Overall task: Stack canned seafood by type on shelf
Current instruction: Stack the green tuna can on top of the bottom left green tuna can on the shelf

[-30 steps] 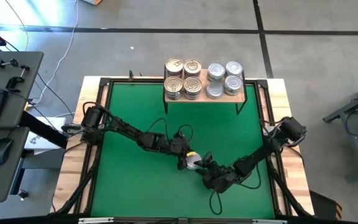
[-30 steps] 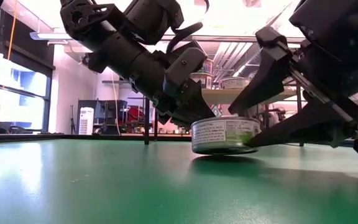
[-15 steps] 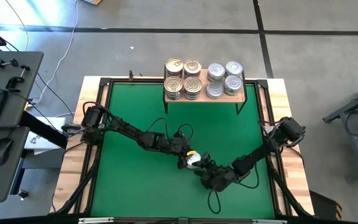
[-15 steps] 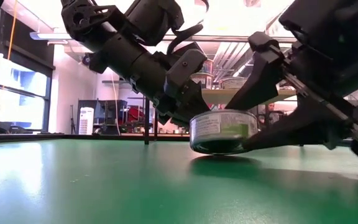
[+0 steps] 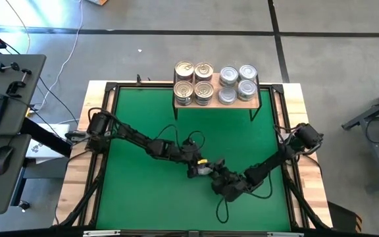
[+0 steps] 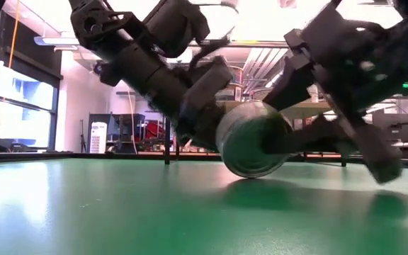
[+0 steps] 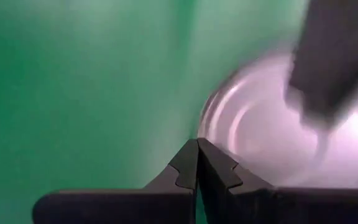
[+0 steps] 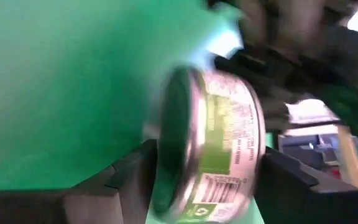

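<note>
Shelf [image 5: 254, 99]: one. On it, four stacks of gold-lid tins [image 5: 194, 82] and four of silver-lid tins [image 5: 237, 83]. One more tin [image 6: 250, 139] on mat [image 5: 143, 191]. Two arms.

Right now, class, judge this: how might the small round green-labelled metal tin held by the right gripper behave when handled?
The small round green-labelled metal tin looks rigid, so the right gripper probably won't dent it. Tilted on its rim, it may roll if released. Its smooth metal could slip.

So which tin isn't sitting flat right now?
The tin on the green mat, between the right gripper's fingers, with the shut left gripper beside it. It is tipped up on edge; the tins on the shelf all sit flat.
</note>
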